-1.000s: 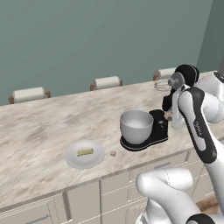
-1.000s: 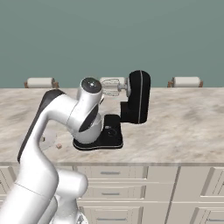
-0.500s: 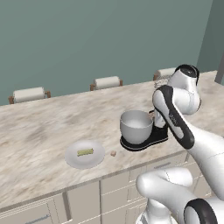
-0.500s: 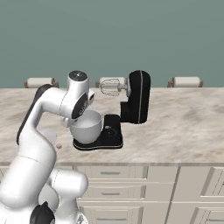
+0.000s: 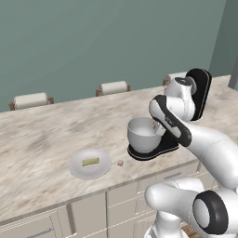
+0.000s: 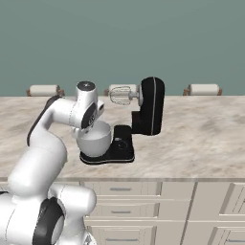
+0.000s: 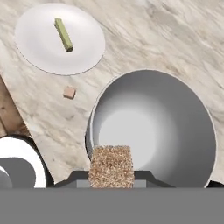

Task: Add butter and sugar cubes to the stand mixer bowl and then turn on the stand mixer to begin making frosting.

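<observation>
Above the stand mixer bowl [image 7: 153, 131], end effector [image 7: 111, 177] clamps a sugar cube [image 7: 111, 166], positioned for release inside.

Both base views look forward and down from behind the arm across the counter [image 5: 42, 135], sharing the stand mixer [image 5: 197, 93] and its bowl [image 6: 93, 139] from opposite sides, while the hand view looks steeply down, close above the bowl [image 7: 153, 127] and white plate [image 7: 85, 52].

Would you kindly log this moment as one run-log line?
gripper: holding sugar cube over stand mixer bowl | butter: on plate | second cube: on counter
</observation>
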